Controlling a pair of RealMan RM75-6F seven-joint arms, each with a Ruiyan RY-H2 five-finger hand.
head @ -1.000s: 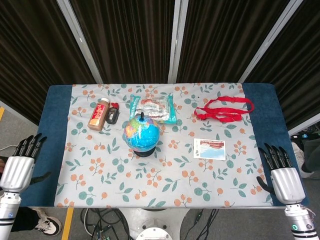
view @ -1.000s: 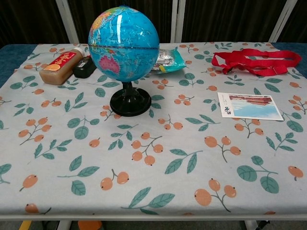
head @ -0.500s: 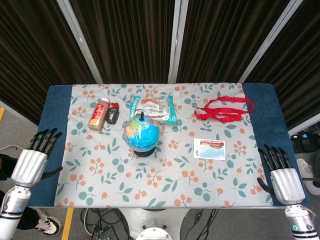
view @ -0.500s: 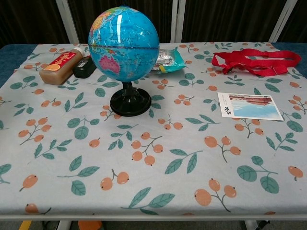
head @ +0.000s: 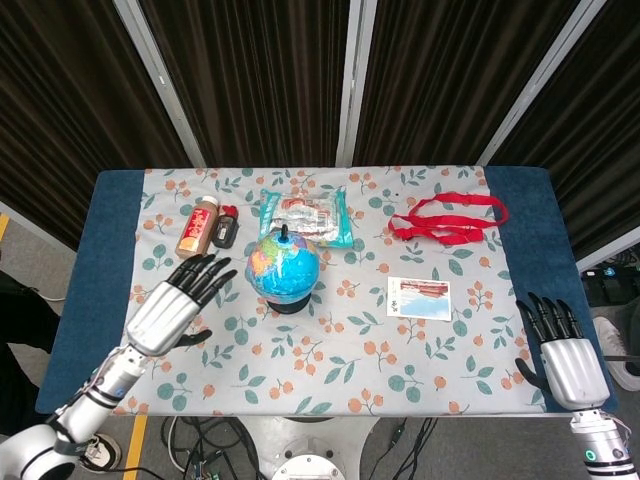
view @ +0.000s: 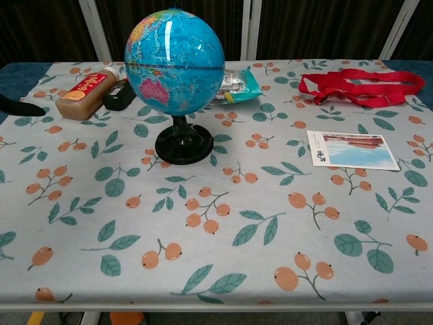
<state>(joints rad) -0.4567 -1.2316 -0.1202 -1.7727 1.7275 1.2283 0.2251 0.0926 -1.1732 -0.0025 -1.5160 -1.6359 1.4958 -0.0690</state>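
Globe [head: 283,268] is the thing nearest the left hand: it stands upright on its black base near the middle of the table [head: 110,215], on the floral cloth [head: 330,370], just in front of the snack packet [head: 303,215]. Largest after the table and cloth, it towers in the chest view, with the red strap [head: 448,219] well apart toward the far right and the postcard [head: 419,298] lying flat to its right. Left of it, at the back, lie the brown bottle [head: 197,228] and a small dark object [head: 225,227] touching or almost touching each other.

The left hand [head: 178,305] hovers over the cloth just beside the globe, fingers spread and straight, holding nothing; only a dark fingertip shows at the chest view's left edge, so its height above the cloth is hard to judge. The right hand [head: 561,350] sits at the near right corner, fingers apart and empty, well away from everything.

To take the globe well, I judge the left hand should come in level at the sphere's side or the stem, not from above, since the narrow stem and round base could tip. Spread fingers should close slowly, keeping clear of the bottle behind.
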